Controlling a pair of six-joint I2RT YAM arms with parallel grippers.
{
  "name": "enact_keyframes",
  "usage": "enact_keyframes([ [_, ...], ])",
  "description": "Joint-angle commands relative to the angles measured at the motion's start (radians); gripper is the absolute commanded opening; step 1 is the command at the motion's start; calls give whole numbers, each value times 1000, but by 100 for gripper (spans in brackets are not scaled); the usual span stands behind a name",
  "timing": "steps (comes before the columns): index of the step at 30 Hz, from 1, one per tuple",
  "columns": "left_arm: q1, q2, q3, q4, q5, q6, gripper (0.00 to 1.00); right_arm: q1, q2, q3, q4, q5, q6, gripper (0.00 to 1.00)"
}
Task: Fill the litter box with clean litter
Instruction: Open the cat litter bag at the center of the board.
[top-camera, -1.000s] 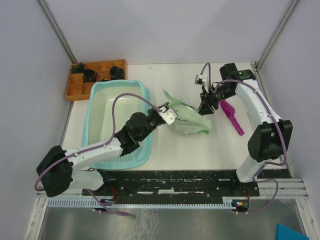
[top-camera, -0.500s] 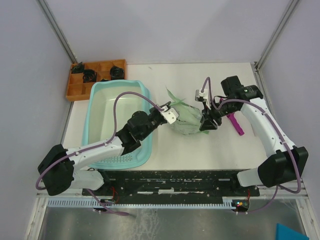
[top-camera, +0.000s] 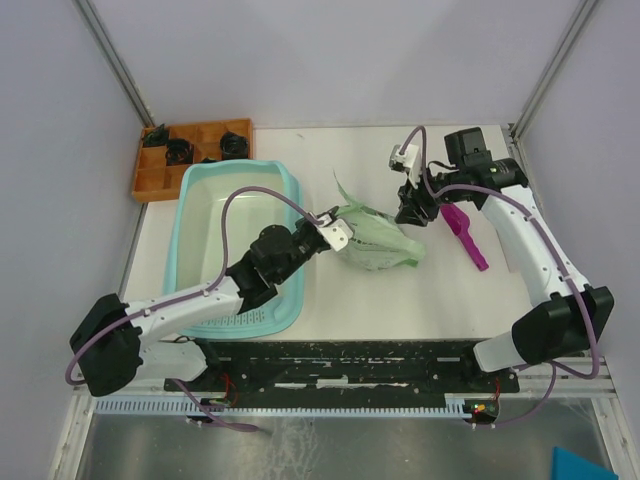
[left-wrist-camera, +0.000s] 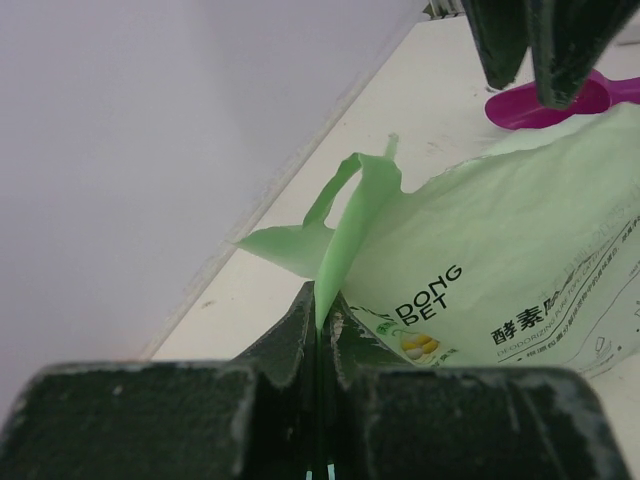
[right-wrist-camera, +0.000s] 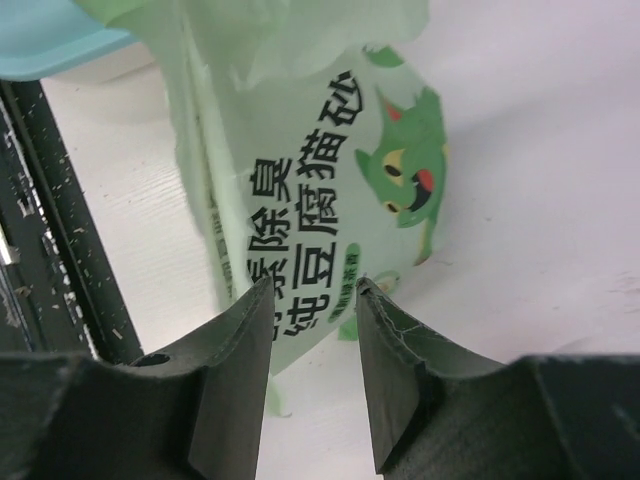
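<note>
Bag (top-camera: 380, 245) is upright, its top held well above the table (top-camera: 440, 290), just beside the right long wall of the litter box (top-camera: 215, 230). The litter box sits at the left of the table and its floor shows bare. No clean litter is visible in any view, so it is judged to be inside the bag.

The left gripper (left-wrist-camera: 322, 310) is clamped on a thin flap at the handle end of the bag, on the side nearest the box. The right gripper (right-wrist-camera: 312, 290) hangs at the opposite side with its jaws apart and nothing between them. A scoop (top-camera: 465, 235) lies on the table near that side.

Possible faults from this position:

1. Flap slip or tear. The left hold is on a single thin fold. Lifting the full bag by it alone may pull the film out or rip it.
2. Spill on the table. Whether the bag is open cannot be told. If it is, raising it before the opening is over the rim would drop granules between bag and box.
3. Weak right grasp. The film is slack and creased. Jaws closing on a loose fold would leave the bag sagging.
4. Scoop contact. A descent wide of the bag may knock the scoop.
</note>
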Motion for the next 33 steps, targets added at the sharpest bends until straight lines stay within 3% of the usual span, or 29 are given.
enact_keyframes([
  [1, -2, -81, 3, 121, -9, -31, 3, -1, -22, 68, 78, 40, 45, 46],
  [14, -2, -83, 6, 119, 11, -39, 3, 0, 71, 93, -100, -108, -87, 47],
  [33, -2, -71, 5, 116, 12, -48, 3, -1, -8, 37, -78, -83, -89, 47],
])
